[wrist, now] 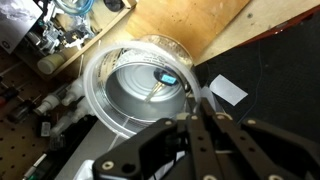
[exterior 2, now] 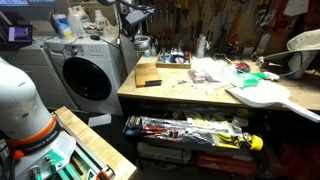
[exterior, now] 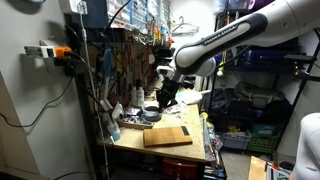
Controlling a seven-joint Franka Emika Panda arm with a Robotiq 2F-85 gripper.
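While the arm (exterior: 230, 40) hung over the table (exterior: 128, 137), jaws drawn together at the rim of a clear bowl (wrist: 135, 85), bowl held up in the air, small blue piece (wrist: 168, 76) inside.

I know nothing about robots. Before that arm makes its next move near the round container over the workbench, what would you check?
1. Gripper position: ok, it hangs just above the round container, close to its rim.
2. Jaws ready to grasp: not ok, they look shut and most likely hold the container's rim.
3. Container contents: cannot tell, though a small blue item lies inside.
4. Wooden board: ok, it lies flat on the table, lower than the container.
5. Space behind the container: not ok, bench clutter crowds close.
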